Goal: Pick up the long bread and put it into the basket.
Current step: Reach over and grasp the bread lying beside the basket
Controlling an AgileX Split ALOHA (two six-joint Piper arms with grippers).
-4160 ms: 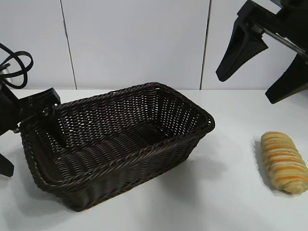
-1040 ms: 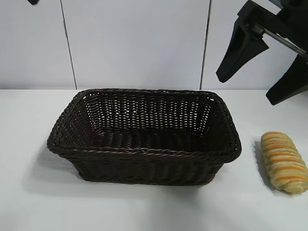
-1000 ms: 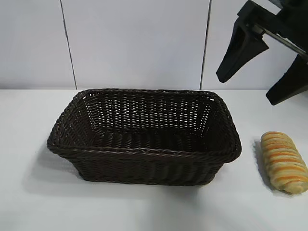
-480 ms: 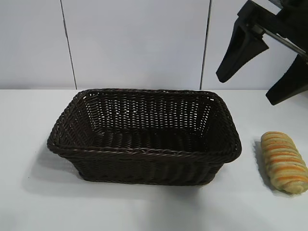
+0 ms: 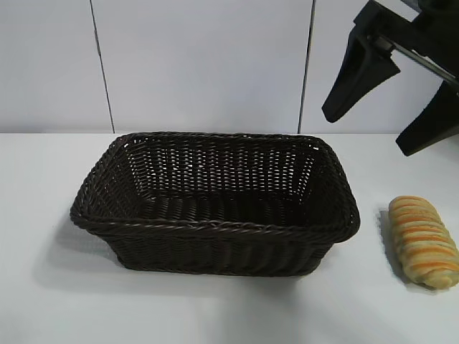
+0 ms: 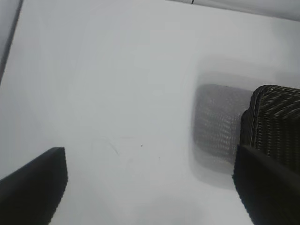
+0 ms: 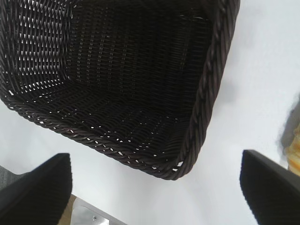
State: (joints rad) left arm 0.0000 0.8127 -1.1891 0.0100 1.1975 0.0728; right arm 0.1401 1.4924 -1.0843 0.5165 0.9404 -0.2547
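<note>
basket (image 5: 215, 233): dark brown woven wicker, braided rim. long bread (image 5: 423, 241): golden-tan, crosswise orange-brown and pale stripes. surface (image 5: 57, 301): white. right gripper (image 5: 391, 93) fingers (image 5: 355, 72): black.

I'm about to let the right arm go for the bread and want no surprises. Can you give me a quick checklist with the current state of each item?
1. Long bread lying free on the table: ok.
2. Basket upright, empty inside: ok.
3. Right gripper open, holding nothing: ok.
4. Right gripper lined up over the bread: not ok, it hangs high, toward the basket side.
5. Left gripper clear of the basket: ok, beside its end.
</note>
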